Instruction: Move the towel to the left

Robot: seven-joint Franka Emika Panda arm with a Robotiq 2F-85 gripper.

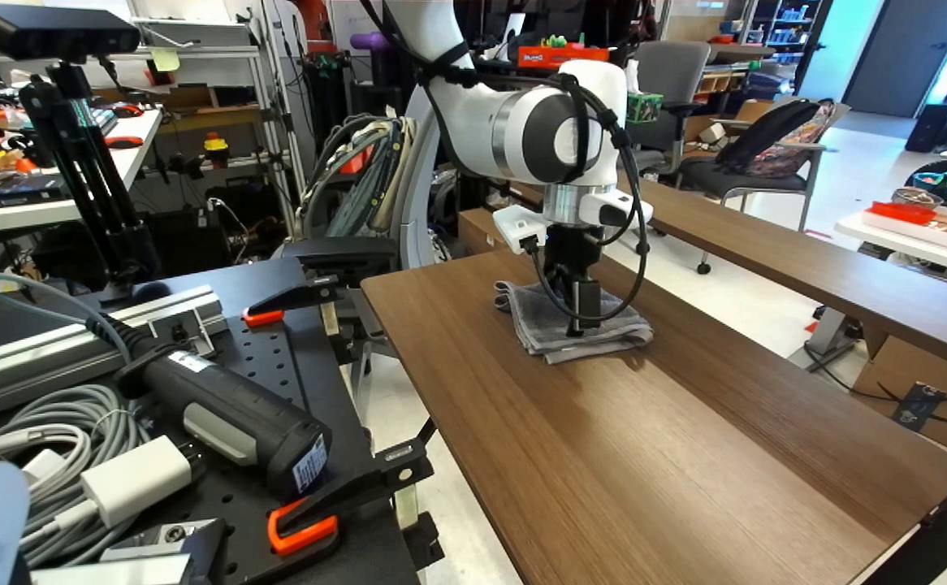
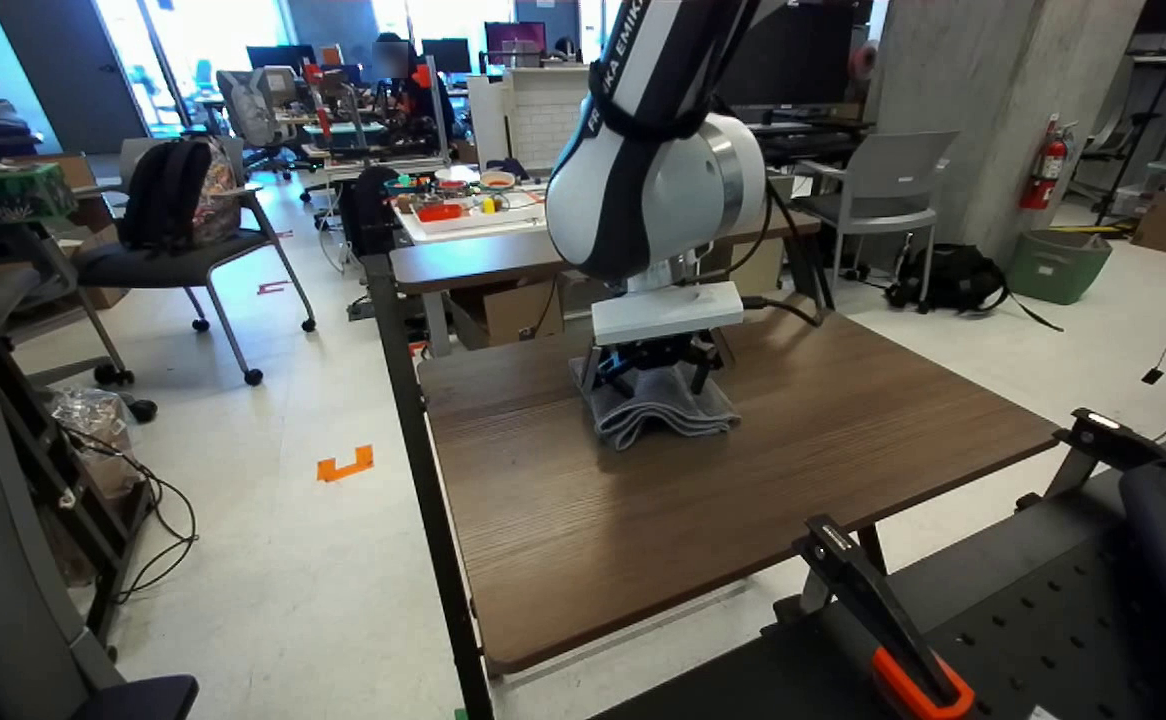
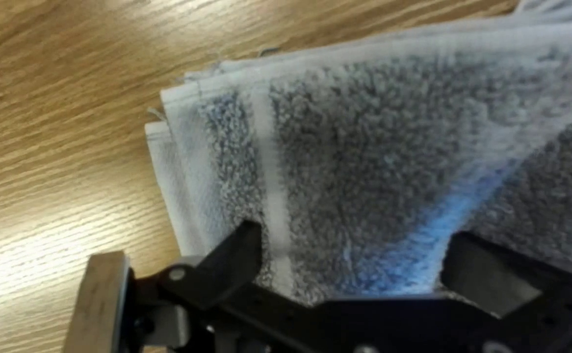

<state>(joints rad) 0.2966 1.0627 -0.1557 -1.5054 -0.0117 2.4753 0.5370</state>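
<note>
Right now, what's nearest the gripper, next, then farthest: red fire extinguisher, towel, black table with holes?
In an exterior view:
1. Towel: right under the gripper.
2. Black table: beside the wooden table.
3. Fire extinguisher: far back, by the pillar.

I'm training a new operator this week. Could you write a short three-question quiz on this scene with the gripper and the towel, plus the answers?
1. Multiple choice: how does the towel lie?
(a) rolled into a tube
(b) folded in layers
(c) spread out as a single sheet

2. True or false: the gripper has its fingers spread apart over the towel.

3. Fill in the blank: in both exterior views, the towel lies on a brown ____.

Key:
1. b
2. True
3. table
</note>
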